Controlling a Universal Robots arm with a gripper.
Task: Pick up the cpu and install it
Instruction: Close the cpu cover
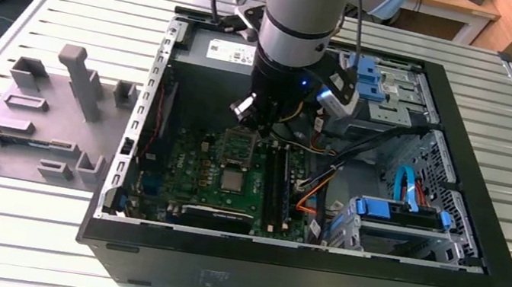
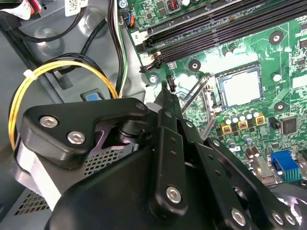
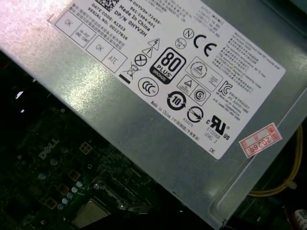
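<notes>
Exterior view, frame centre: our gripper [image 1: 252,114] hangs inside the PC case [image 1: 446,243] | cpu [image 1: 234,180] seated in motherboard socket [image 2: 238,86] | fingers shut on nothing

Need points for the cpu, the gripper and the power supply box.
cpu [image 2: 241,89]: second wrist view, middle of its pale metal top, sitting in the motherboard socket.
gripper [image 2: 169,93]: second wrist view, at the tips of its black fingers.
power supply box [image 3: 144,129]: first wrist view, bare grey metal below the label.
</notes>
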